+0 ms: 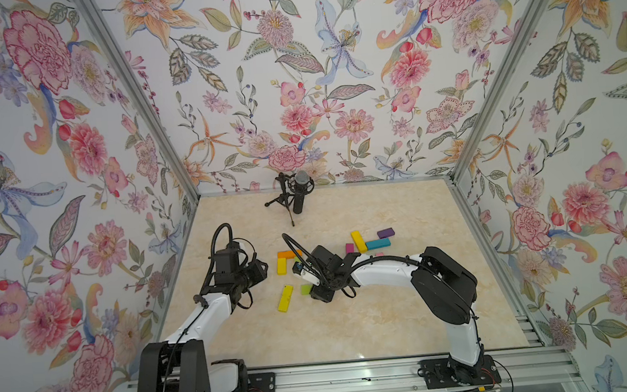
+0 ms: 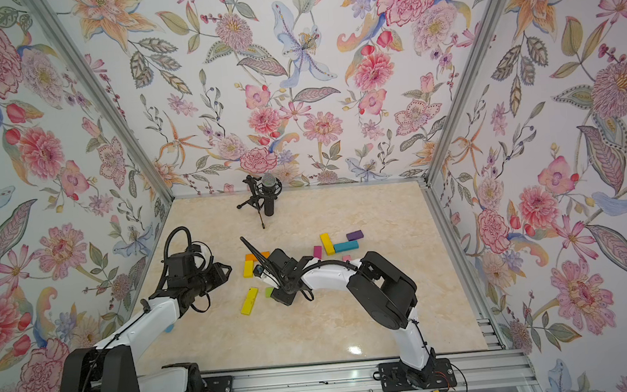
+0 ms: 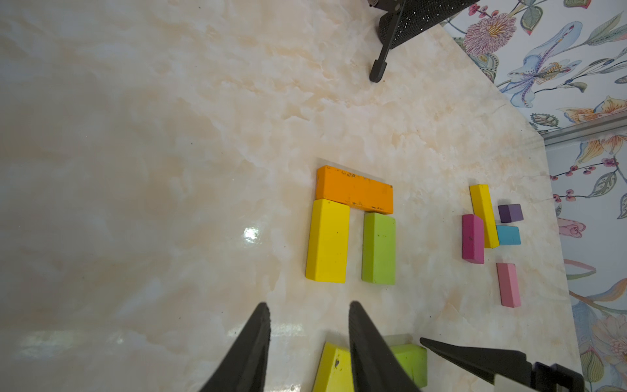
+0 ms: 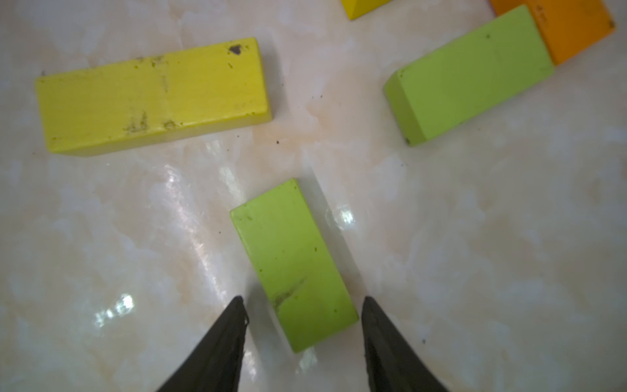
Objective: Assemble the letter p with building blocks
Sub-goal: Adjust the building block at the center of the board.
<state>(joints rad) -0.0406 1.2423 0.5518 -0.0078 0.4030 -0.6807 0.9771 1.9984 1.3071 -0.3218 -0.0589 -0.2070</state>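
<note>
At mid-surface (image 1: 353, 328) now: the right jaws stand spread either side of the short green block (image 4: 293, 264), with a sliver of gap on each flank and no pinch. Only the right wrist view shows that. In both top views the right arm (image 1: 383, 272) covers all but a corner of the block.

The left wrist view gives the build: orange block (image 3: 354, 190) laid across, yellow block (image 3: 327, 241) and another short green block (image 3: 378, 247) butting its long side. Left jaws are parted and empty.

A loose yellow block (image 1: 285, 298) lies near, tilted. Spares (image 1: 371, 240) huddle toward the right edge, and there's bare surface along the near edge.
</note>
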